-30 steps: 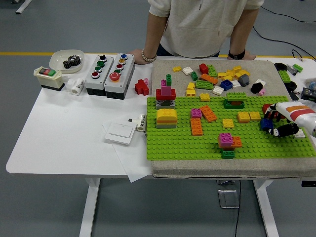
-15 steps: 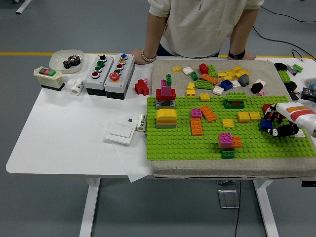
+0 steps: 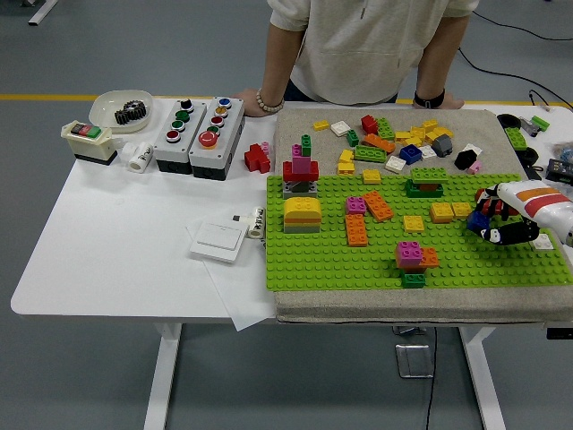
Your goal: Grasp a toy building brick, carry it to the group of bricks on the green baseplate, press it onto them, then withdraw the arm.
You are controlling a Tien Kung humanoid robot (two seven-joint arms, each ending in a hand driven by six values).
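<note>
Fingers (image 3: 498, 235) of one right hand (image 3: 503, 219) grip one blue brick (image 3: 478, 223).

Head view, sole camera: mounted high on the robot's side, facing forward and down. Frame spans the whole white tabletop (image 3: 116, 260), near edge lowest; a person's torso (image 3: 363, 45) closes the far side.
</note>
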